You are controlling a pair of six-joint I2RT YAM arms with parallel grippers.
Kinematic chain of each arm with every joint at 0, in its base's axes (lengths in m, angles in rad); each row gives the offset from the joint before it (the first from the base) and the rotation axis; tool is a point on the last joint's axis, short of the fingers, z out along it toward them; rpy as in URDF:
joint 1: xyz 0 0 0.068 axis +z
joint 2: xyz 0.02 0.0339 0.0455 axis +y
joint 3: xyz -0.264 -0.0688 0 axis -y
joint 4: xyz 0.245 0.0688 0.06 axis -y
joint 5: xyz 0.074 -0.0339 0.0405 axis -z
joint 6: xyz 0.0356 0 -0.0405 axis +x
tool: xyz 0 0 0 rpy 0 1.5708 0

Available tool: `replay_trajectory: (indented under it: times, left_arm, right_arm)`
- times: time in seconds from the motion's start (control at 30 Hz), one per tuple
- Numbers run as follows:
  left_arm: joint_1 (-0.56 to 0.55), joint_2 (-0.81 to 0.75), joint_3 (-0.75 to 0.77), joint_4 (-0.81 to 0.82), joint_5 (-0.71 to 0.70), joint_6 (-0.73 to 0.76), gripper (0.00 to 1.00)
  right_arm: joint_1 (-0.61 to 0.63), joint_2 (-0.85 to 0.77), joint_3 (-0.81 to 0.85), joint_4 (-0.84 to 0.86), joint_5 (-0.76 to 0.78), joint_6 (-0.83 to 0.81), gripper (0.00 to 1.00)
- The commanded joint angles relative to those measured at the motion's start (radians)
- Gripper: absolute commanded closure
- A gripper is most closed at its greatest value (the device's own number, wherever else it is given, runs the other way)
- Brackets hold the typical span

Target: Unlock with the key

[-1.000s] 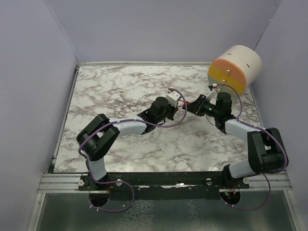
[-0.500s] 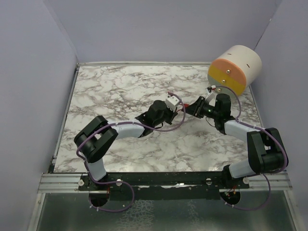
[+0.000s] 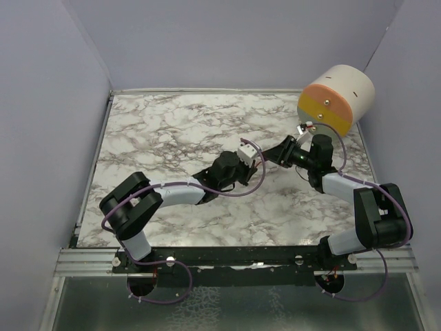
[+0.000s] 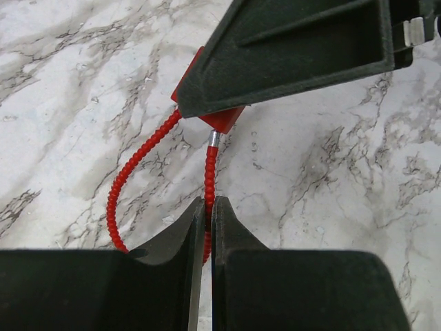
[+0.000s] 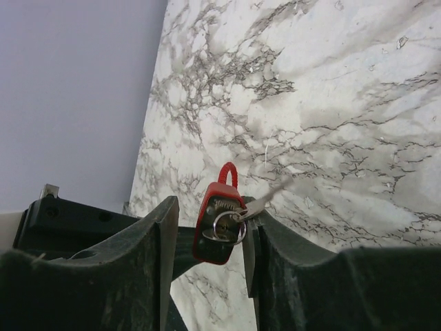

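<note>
The red padlock [image 5: 219, 222] hangs between the fingers of my right gripper [image 5: 207, 238], which is open: the lock leans by the right finger and a gap shows on the left. A key [image 5: 222, 236] sits in the lock's base with a metal ring [image 5: 228, 226]; a second key [image 5: 266, 196] sticks out to the right. My left gripper [image 4: 207, 207] is shut on the lock's red cable shackle [image 4: 209, 172], which loops left over the marble. In the top view the left gripper [image 3: 252, 165] and right gripper [image 3: 273, 153] meet tip to tip.
A cream cylinder with an orange and yellow face [image 3: 335, 98] lies at the back right corner, just behind the right wrist. Grey walls close in the marble table [image 3: 165, 131] on three sides. Purple cables trail along both arms.
The right jaws have spread apart from the padlock body. The left arm has moved slightly toward the near side of the table, still holding the red cable.
</note>
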Motion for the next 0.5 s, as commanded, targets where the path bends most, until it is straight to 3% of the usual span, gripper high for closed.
replay_trajectory:
  times: [0.0, 0.47]
  left_arm:
    - [-0.027, -0.017, 0.008, 0.032, -0.031, -0.029, 1.00]
    - [-0.041, 0.014, 0.051, 0.028, -0.068, -0.057, 1.00]
  right_arm:
    - [-0.004, -0.003, 0.010, 0.050, 0.016, 0.007, 0.58]
    - [-0.004, -0.002, 0.005, 0.046, 0.004, -0.004, 0.58]
